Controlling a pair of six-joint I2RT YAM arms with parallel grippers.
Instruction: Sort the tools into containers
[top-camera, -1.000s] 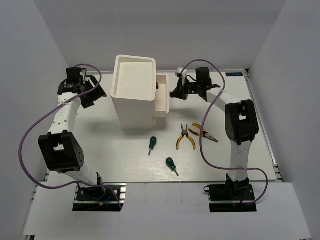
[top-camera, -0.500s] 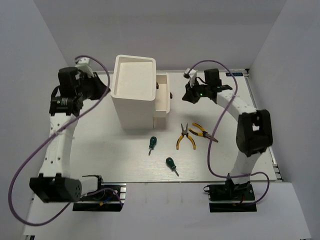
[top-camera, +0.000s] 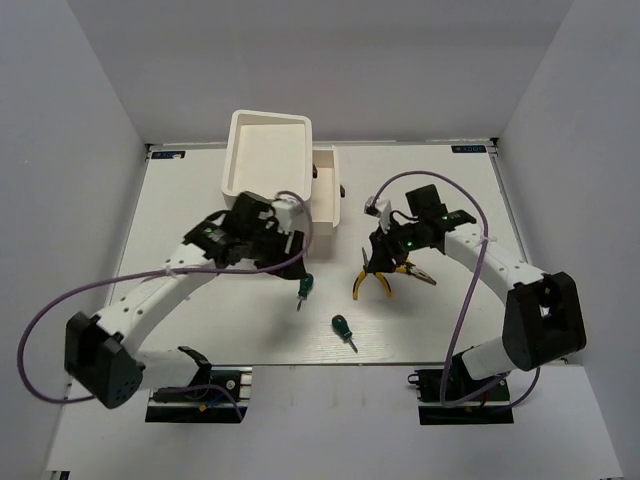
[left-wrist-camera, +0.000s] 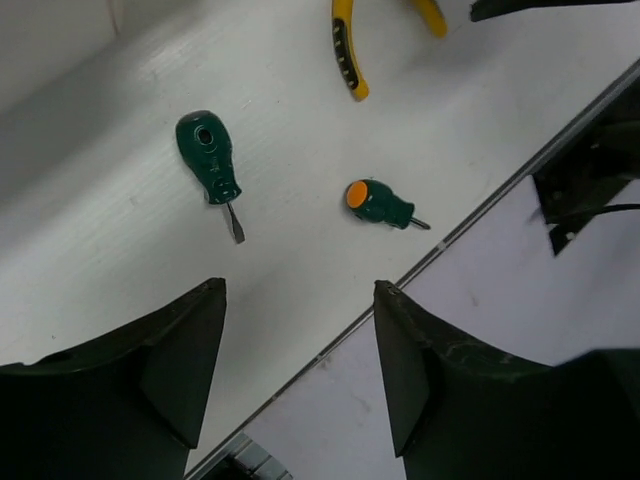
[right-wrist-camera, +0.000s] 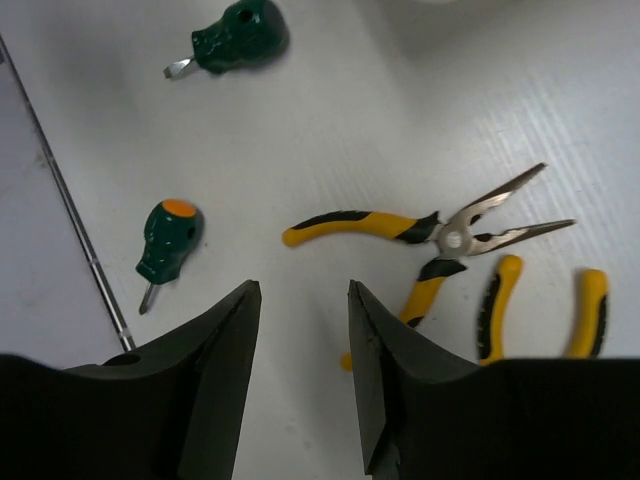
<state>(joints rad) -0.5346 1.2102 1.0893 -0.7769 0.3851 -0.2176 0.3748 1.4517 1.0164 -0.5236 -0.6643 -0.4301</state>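
Long-nose pliers (right-wrist-camera: 440, 240) lie flat on the tabletop (top-camera: 180, 190), a little ahead of the right claw (right-wrist-camera: 300, 300) and off to one side. The other pliers (right-wrist-camera: 540, 310) lie just beside them. The right claw hangs over them, partly open with nothing in it. I think it is getting ready to come down on one pair. The long-nose pliers have their handles apart, so one thin handle should be easy to pinch.

The left claw (left-wrist-camera: 298, 330) is open wider and holds nothing. It hangs over the two stubby screwdrivers. The plain screwdriver (left-wrist-camera: 208, 165) lies ahead of its left finger. The orange-top screwdriver (left-wrist-camera: 372, 202) lies ahead of its right finger.

The orange-top one is near the tabletop's edge. A bump could roll it off, so I would come straight down on it. The plain one has bare tabletop all round it.

The cabinet (top-camera: 268, 150) stands close ahead of the left claw, and that arm has room to swing back. One drawer (top-camera: 328, 195) sticks out on the side nearer the right claw, with its top open for dropping tools in. I cannot tell what is in it.
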